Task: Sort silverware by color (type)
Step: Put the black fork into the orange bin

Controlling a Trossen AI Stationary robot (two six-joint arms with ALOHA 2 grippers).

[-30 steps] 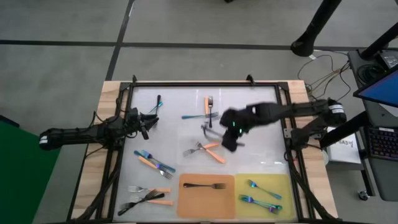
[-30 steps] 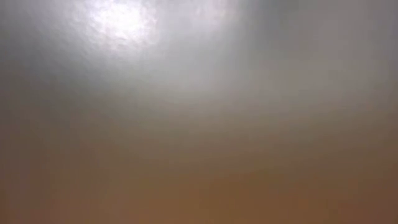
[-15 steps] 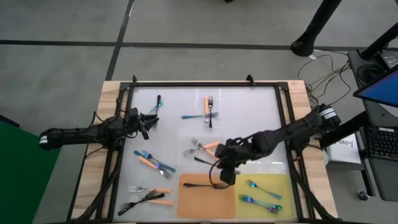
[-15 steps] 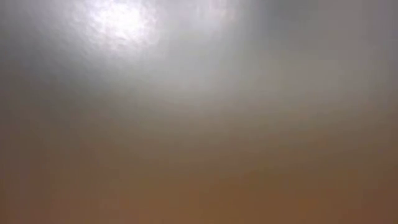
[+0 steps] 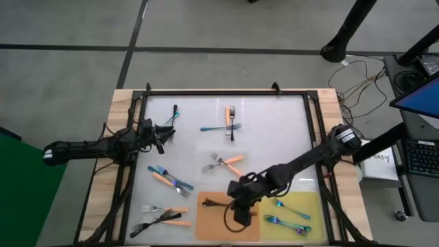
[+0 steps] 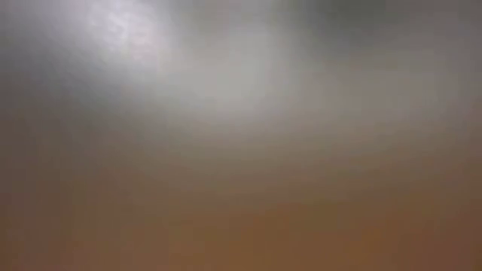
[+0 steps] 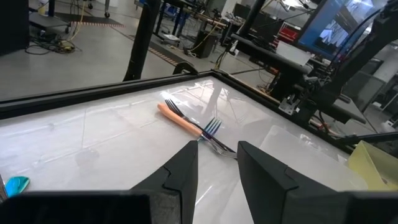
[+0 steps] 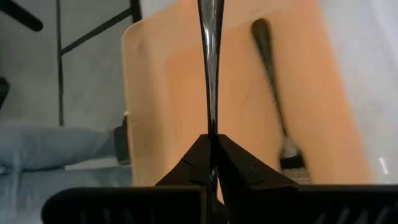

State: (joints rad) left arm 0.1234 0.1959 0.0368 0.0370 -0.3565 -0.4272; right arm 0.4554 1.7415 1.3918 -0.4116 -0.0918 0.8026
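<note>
My right gripper [image 5: 238, 213] hovers over the orange mat [image 5: 209, 223] at the table's near edge, shut on a black fork [image 8: 210, 62]. A second black fork [image 5: 214, 203] lies flat on that mat. The yellow mat [image 5: 312, 206] beside it carries iridescent forks [image 5: 282, 204]. More orange-handled, iridescent and black forks lie scattered on the white table, at the far middle [image 5: 230, 118], the centre [image 5: 225, 163] and the near left [image 5: 164, 217]. My left gripper [image 7: 216, 168] stays open at the table's left, holding nothing. My right gripper pinches the black fork's thin stem [image 8: 211, 124] between its two fingers. The fingers slant down from the table's far right, and the fork sticks out ahead of them, in line with them. It is lifted clear above the orange mat; the fingers hide its held end.
A black frame [image 5: 226, 92] runs around the white table. An orange-handled fork crossed with an iridescent one [image 7: 189, 123] lies ahead of my left gripper. A person's leg in jeans [image 8: 56, 149] shows beyond the near edge. The low view is a blur.
My right gripper has carried the black fork from the table's middle toward the near edge and a little left, sinking and tipping further down, until it stands over the orange mat. It has stayed shut on the fork throughout.
</note>
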